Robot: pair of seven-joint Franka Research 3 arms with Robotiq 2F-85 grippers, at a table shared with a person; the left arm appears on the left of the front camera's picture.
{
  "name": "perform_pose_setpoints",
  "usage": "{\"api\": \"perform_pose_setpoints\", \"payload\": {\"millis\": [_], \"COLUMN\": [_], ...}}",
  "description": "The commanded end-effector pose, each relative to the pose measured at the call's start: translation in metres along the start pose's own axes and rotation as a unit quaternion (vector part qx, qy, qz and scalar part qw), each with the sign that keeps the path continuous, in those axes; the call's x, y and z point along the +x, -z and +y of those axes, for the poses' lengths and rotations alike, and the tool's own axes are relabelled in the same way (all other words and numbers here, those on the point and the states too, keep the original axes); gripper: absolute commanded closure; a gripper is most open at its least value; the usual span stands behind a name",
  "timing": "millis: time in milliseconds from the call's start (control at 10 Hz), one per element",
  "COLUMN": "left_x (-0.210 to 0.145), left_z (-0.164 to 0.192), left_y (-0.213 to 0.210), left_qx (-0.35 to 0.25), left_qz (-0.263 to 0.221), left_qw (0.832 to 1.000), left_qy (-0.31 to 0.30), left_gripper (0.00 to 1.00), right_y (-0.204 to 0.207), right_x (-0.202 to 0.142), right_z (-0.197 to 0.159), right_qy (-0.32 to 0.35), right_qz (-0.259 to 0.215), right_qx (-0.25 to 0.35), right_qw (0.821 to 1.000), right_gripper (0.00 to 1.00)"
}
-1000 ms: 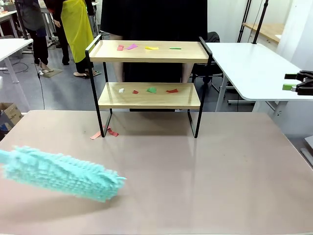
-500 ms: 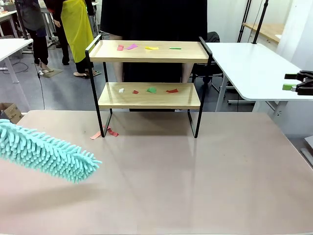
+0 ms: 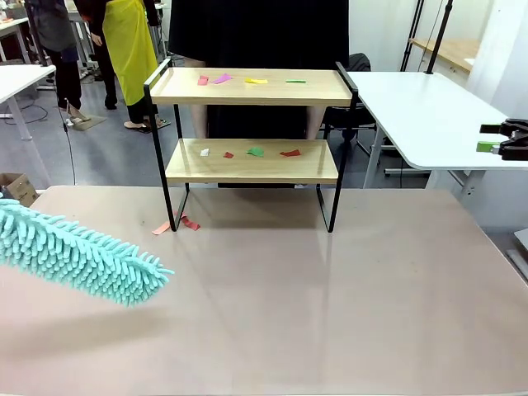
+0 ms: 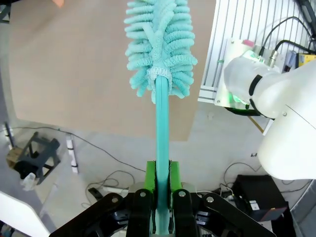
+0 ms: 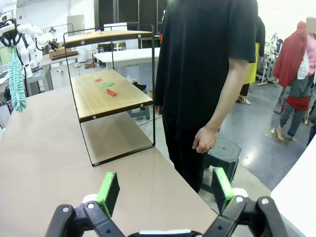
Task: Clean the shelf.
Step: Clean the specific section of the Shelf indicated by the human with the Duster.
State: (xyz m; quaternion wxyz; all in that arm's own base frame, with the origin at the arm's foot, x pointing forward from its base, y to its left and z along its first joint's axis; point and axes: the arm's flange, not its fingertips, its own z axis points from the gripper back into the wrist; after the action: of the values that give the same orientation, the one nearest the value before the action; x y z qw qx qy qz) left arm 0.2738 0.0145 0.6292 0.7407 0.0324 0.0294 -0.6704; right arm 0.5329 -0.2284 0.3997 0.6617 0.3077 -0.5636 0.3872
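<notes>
At the left edge of the front view, one duster (image 3: 82, 256) slants in above the tabletop (image 3: 346, 297). Its fluffy teal head dips toward the right and is clear of the surface, with a faint shadow below it. In the left wrist view the left jaws are clamped tight on its teal handle (image 4: 162, 123), green pads (image 4: 150, 173) pressed to either side and the head pointing straight away from the wrist.

At the right edge of the front view, the right jaws sit level at mid-height, in front of a white side table (image 3: 429, 115). The right wrist view shows them spread wide with nothing between them, facing a person (image 5: 207, 59) who stands behind the shelf with one hand (image 5: 204, 139) hanging loose.

The one shelf (image 3: 252, 97) stands at the tabletop's far middle, in the upper centre of the front view. Paper scraps (image 3: 255, 81) lie four on its top board and four on its lower board. Two more lie on the tabletop by its front left leg.
</notes>
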Motion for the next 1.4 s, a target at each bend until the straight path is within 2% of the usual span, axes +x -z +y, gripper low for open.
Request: {"api": "perform_pose_setpoints", "payload": {"millis": [0,1300], "left_x": [-0.0005,-0.0005], "left_z": [-0.0040,-0.0040], "left_y": [-0.0016,-0.0016], "left_qx": [-0.001,-0.001], "left_qz": [0.003,0.003], "left_qw": [1.000,1.000], "left_qy": [-0.007,-0.007], "left_gripper": [0.87,0.87], "right_y": [0.0021,0.0021], "right_x": [0.0033,0.0033], "right_z": [0.0000,0.0000], "right_qy": [-0.003,-0.003], "right_qz": [-0.001,-0.001], "right_qx": [-0.001,-0.001], "right_qw": [1.000,1.000], "right_gripper": [0.00,0.00]}}
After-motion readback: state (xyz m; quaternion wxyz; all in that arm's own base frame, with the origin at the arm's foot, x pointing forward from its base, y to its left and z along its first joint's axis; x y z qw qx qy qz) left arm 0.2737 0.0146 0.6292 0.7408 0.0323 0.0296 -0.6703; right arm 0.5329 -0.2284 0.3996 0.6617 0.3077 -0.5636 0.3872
